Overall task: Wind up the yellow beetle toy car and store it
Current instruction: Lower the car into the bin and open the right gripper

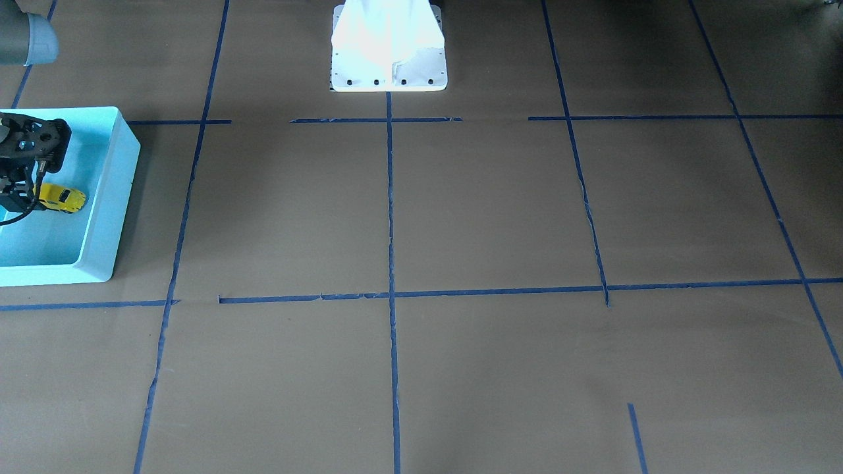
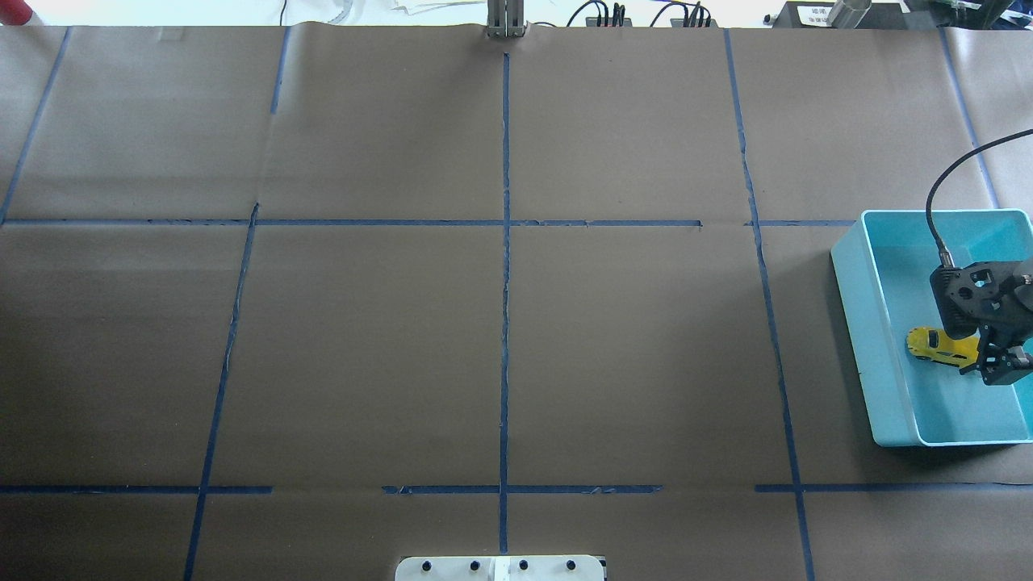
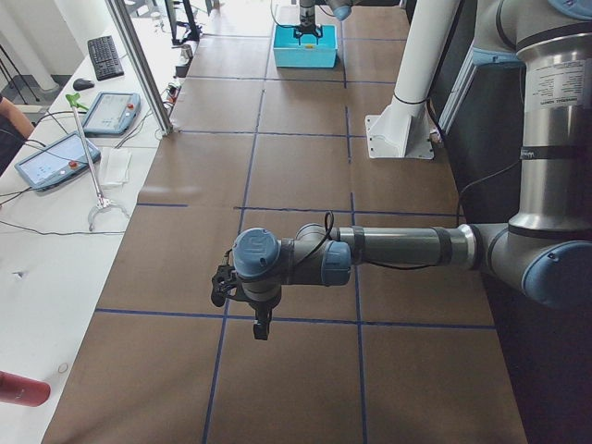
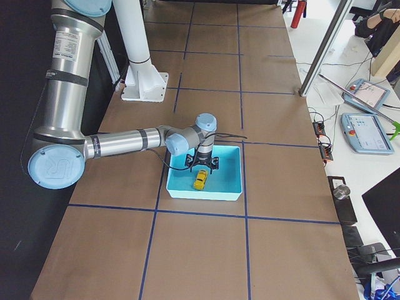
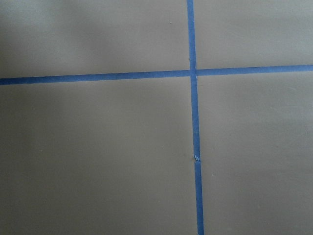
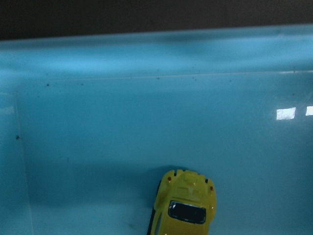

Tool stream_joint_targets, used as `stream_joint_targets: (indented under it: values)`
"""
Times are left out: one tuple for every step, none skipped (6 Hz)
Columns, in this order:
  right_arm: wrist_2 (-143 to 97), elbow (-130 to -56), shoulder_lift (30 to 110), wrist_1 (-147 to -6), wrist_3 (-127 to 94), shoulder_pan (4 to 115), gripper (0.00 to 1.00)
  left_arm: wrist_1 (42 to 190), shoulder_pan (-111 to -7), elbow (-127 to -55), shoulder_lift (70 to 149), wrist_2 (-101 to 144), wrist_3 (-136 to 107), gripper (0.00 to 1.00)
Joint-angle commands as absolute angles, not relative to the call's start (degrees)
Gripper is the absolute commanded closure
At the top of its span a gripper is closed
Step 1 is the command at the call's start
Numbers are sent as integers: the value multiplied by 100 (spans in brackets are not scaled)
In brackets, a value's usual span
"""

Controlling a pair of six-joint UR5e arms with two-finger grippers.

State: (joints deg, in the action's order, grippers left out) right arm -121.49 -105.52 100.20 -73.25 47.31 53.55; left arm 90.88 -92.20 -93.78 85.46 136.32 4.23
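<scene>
The yellow beetle toy car [image 1: 64,199] lies on the floor of the turquoise bin [image 1: 125,191], at the table's end on my right. It also shows in the overhead view [image 2: 934,342], the exterior right view [image 4: 200,181] and the right wrist view [image 6: 186,210]. My right gripper [image 2: 1001,365] hangs inside the bin [image 2: 855,298] just above and beside the car, with its jaws apart and nothing in them. My left gripper [image 3: 262,326] points down over bare table far from the bin. It shows only in the exterior left view, so I cannot tell if it is open or shut.
The table is brown paper with a grid of blue tape lines [image 2: 505,242]. The white arm base [image 1: 388,59] stands at the robot's edge. The bin's walls [image 4: 206,192] surround the right gripper. A black cable [image 2: 936,202] runs up from the right wrist.
</scene>
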Motion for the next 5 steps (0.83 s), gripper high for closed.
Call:
stream_joint_targets:
  values:
    - [-12549, -10529, 9635, -7565, 4755, 5901, 0, 9088, -9220, -9378, 8552, 13632, 422, 0]
    - [-12646, -10494, 9276, -8403, 4746, 6498, 0, 9088, -9220, -9378, 8552, 13632, 422, 0]
    - [-12813, -10485, 8855, -9359, 4729, 6895, 0, 9088, -9220, -9378, 8543, 13632, 422, 0]
    - [-12745, -10468, 8624, -10030, 4694, 7395, 0, 9088, -9220, -9378, 8543, 13632, 422, 0]
    - [-12683, -10163, 8613, -10046, 4702, 8027, 0, 9088, -9220, -9378, 8543, 13632, 422, 0]
